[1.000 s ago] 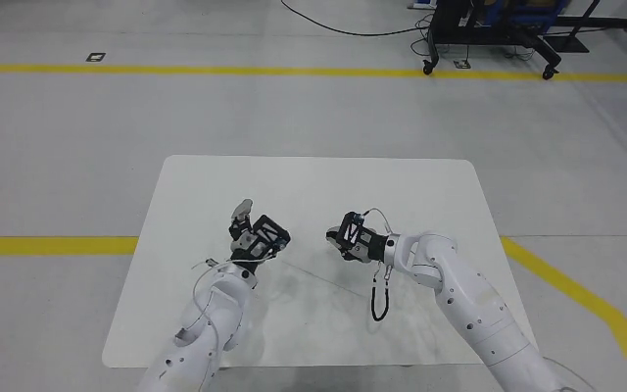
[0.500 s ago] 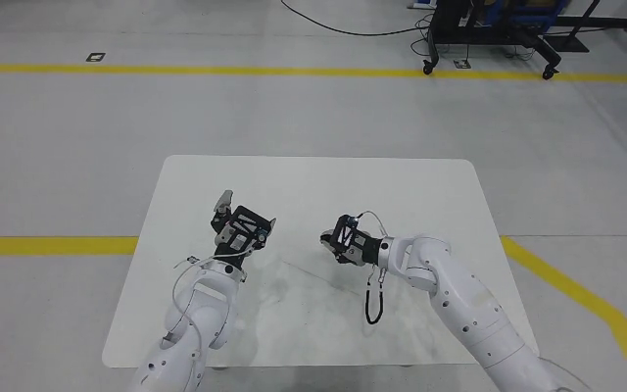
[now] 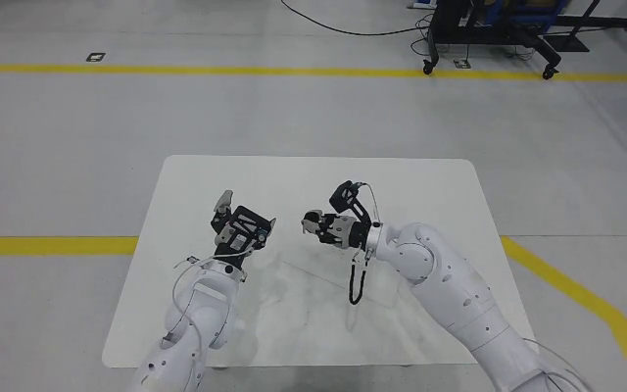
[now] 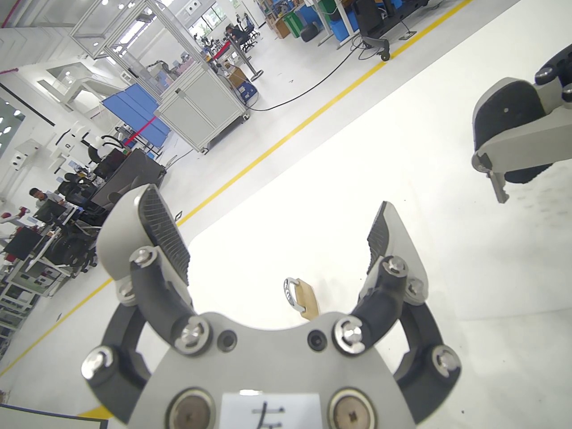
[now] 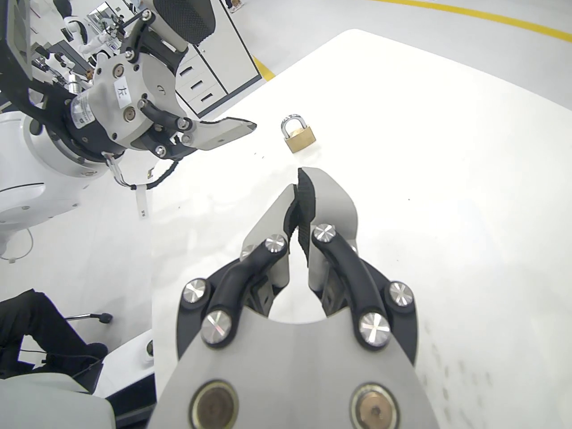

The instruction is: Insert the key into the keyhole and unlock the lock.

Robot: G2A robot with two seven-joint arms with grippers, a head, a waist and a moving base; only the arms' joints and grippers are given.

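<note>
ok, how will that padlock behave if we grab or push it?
The padlock looks like brass and steel, so it is probably rigid and heavy for its size. It seems to lie flat on the table, so a push would likely slide it, not roll it. Smooth faces may slip.

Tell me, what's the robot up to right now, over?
Left gripper open, near padlock. Right gripper shut on key. Padlock on table, shackle closed, key not yet in.
</note>
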